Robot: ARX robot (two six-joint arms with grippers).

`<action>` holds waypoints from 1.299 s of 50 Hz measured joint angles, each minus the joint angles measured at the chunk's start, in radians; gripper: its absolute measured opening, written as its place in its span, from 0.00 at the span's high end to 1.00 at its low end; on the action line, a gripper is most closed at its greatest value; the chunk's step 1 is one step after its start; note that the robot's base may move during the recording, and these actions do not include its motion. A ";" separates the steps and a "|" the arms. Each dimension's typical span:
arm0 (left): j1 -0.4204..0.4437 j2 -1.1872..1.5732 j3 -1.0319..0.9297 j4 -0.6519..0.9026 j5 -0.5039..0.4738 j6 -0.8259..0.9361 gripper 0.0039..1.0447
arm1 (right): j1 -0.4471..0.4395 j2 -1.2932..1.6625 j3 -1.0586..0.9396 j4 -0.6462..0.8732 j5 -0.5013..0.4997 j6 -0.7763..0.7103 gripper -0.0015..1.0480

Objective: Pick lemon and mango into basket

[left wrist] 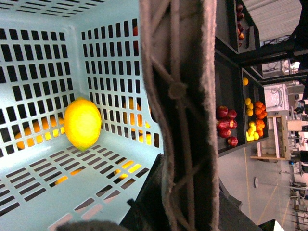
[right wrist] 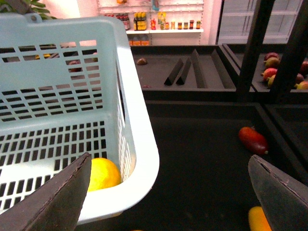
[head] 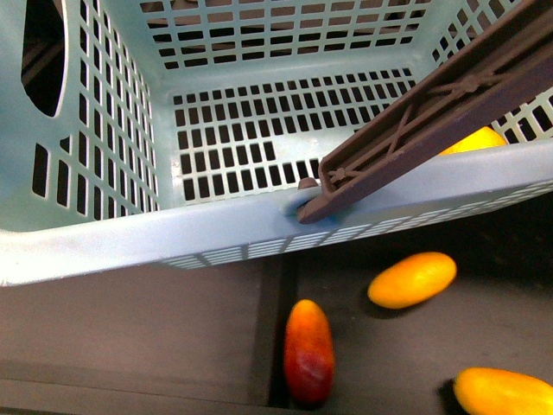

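Note:
The pale teal basket (head: 104,238) fills the front view, its brown handle (head: 432,112) slanting across the right side. A yellow lemon (left wrist: 83,123) lies on the slotted floor inside; the same lemon (right wrist: 103,174) rests in the basket corner (right wrist: 142,149). My left gripper (left wrist: 175,199) is shut on the handle (left wrist: 180,96). On the dark shelf below lie an orange-yellow mango (head: 412,279), a red-orange mango (head: 308,350) and a yellow one (head: 505,391). My right gripper (right wrist: 171,195) is open above the basket corner and shelf, holding nothing, with a red mango (right wrist: 253,140) ahead.
A raised divider strip (head: 275,328) splits the dark shelf floor. Black triangular dividers (right wrist: 185,70) and upright posts (right wrist: 250,48) stand beyond the basket. Side bins hold red apples (left wrist: 227,126), oranges (left wrist: 259,115) and mixed fruit (right wrist: 272,67).

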State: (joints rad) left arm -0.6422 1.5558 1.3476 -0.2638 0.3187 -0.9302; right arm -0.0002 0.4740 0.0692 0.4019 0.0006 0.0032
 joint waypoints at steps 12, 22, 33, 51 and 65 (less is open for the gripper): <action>0.000 0.000 0.000 0.000 -0.001 0.002 0.95 | 0.000 0.000 0.000 0.000 -0.002 0.000 0.08; 0.017 -0.002 0.000 0.000 -0.025 0.003 0.95 | 0.000 0.001 0.000 0.000 -0.006 0.000 0.08; 0.006 -0.002 0.000 0.000 -0.002 0.000 0.95 | -0.044 0.134 0.197 -0.488 0.242 0.280 0.08; -0.003 -0.002 0.000 0.000 0.002 -0.001 0.95 | -0.480 0.712 0.307 -0.251 -0.219 0.265 0.08; 0.001 -0.002 0.000 0.000 0.004 0.001 0.95 | -0.443 1.366 0.405 0.011 -0.244 0.107 0.08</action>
State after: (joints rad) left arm -0.6415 1.5539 1.3476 -0.2638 0.3229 -0.9291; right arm -0.4427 1.8397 0.4740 0.4126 -0.2432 0.1104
